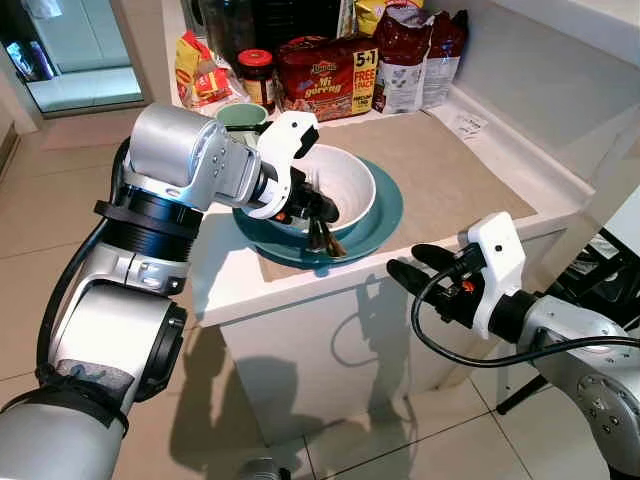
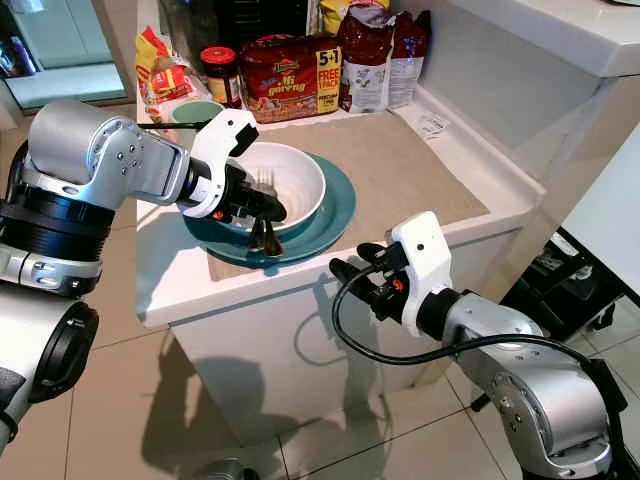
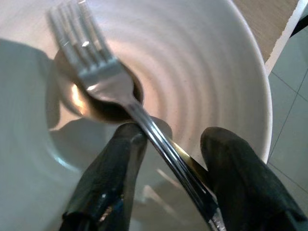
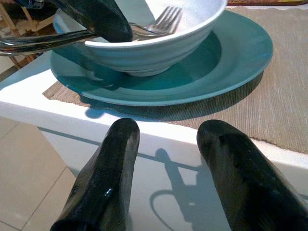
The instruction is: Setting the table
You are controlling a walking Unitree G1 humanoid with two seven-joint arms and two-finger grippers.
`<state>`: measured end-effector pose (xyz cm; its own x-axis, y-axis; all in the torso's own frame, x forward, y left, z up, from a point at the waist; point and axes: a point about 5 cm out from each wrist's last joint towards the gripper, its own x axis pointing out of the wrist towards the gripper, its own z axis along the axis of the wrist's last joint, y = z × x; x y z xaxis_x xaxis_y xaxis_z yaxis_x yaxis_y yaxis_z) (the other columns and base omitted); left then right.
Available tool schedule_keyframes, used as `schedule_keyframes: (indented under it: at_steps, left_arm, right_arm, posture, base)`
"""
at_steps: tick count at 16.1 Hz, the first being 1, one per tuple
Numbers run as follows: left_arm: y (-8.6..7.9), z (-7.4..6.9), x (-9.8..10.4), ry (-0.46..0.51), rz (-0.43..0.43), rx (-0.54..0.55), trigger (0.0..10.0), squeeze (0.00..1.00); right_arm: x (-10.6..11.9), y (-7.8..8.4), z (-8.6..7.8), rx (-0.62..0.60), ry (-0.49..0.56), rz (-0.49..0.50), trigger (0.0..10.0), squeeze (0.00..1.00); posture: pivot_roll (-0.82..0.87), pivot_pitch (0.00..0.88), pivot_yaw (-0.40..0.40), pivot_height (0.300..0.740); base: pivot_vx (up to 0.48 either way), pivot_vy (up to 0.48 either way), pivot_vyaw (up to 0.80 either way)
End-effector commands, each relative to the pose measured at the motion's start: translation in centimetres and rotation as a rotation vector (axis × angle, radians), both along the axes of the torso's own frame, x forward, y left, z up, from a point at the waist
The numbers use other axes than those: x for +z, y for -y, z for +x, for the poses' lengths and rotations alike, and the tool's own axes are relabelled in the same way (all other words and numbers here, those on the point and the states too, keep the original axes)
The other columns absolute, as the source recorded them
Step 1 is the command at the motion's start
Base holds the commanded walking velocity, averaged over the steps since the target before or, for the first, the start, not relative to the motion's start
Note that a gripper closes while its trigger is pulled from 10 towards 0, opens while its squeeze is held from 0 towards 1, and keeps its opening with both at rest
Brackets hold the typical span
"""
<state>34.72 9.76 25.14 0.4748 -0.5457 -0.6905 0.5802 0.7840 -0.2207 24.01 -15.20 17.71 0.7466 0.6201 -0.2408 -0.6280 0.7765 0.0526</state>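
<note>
White worktop (image 1: 230, 285), tan placemat (image 1: 450, 165) reaching its front edge. Teal plate (image 1: 385, 210) on the mat near the front-left corner, white bowl (image 1: 350, 180) sitting on the plate. Snack bags (image 1: 325, 75) and a jar (image 1: 255, 70) along the back edge. Left gripper (image 3: 166, 144) over the bowl's near rim, fingers (image 3: 108, 183) open around a fork (image 3: 96, 72) and spoon (image 3: 79, 103), heads inside the bowl. Right gripper (image 4: 166, 139) just out past the front edge, fingers apart, holding nothing.

Bowls: you have one white bowl (image 1: 345, 185).
Plates: one teal plate (image 1: 385, 215).
Forks: one fork (image 3: 101, 72).
Spoons: one spoon (image 3: 82, 103).
Jars: one jar (image 1: 256, 75).
Placemats: one placemat (image 1: 450, 165).
</note>
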Motion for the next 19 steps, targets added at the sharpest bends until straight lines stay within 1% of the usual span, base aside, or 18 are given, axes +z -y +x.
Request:
schedule_keyframes:
  at_steps: [1,10,11,12,15,18,19]
  left_arm:
    - [-0.2,0.0,-0.6,-0.024,0.027,0.015,0.0,0.00]
    - [-0.4,-0.1,-0.2,-0.025,0.002,0.020,0.0,0.00]
    - [-0.5,0.1,0.5,-0.002,-0.018,0.026,0.0,0.00]
    - [-0.5,0.2,0.7,0.004,-0.024,0.027,0.0,0.00]
    - [-0.9,0.5,2.4,0.057,-0.057,0.042,0.0,0.00]
    - [-1.1,0.4,2.9,0.067,-0.074,0.040,0.0,0.00]
    - [-1.1,0.2,3.1,0.073,-0.079,0.024,0.0,0.00]
  right_arm:
    - [0.2,0.1,-0.2,-0.001,0.006,-0.005,10.0,0.00]
    - [0.2,0.0,-0.3,-0.005,0.007,-0.001,10.0,0.00]
    - [0.2,0.1,-0.2,-0.007,0.008,-0.001,10.0,0.00]
    - [0.2,0.1,-0.2,-0.007,0.009,-0.001,10.0,0.00]
    - [0.3,0.1,-0.1,-0.007,0.011,0.000,10.0,0.00]
    - [0.3,0.1,-0.1,-0.002,0.011,-0.001,10.0,0.00]
    - [0.3,0.1,-0.1,0.004,0.009,-0.006,10.0,0.00]
  posture:
    - [0.06,0.000,0.025,0.740]
    - [0.07,0.000,0.026,0.740]
    - [0.07,0.000,0.025,0.740]
    - [0.07,0.000,0.025,0.740]
    - [0.07,0.000,0.019,0.740]
    - [0.07,0.000,0.011,0.740]
    - [0.07,0.000,0.008,0.740]
  base:
    - [0.000,0.000,0.00]
    - [0.000,0.000,0.00]
    - [0.000,0.000,0.00]
    - [0.000,0.000,0.00]
    - [0.000,0.000,0.00]
    - [0.000,0.000,0.00]
    - [0.000,0.000,0.00]
